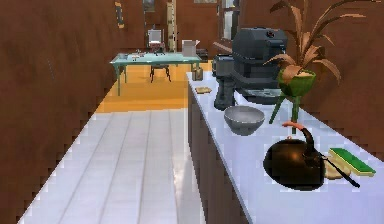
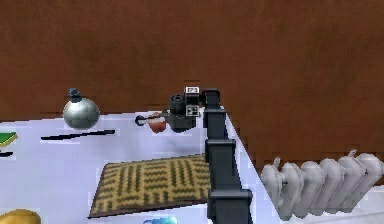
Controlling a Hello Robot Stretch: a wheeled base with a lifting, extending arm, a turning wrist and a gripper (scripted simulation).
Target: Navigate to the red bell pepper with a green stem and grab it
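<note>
woven mat (image 2: 150,185) lies at the desk's (image 2: 60,160) near edge. toward the far right corner a small red blob (image 2: 157,124), likely the pepper, sits at the tips of the fingers (image 2: 168,116), on the arm side view's left of them; whether they hold it cannot be told.

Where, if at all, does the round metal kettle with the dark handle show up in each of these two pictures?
Forward view: the round metal kettle stands low on the right, on the pale countertop, nearer than the grey bowl.
Arm side view: out of view, past the left edge.
Shared landmark: the flat green pad beside it.
</note>
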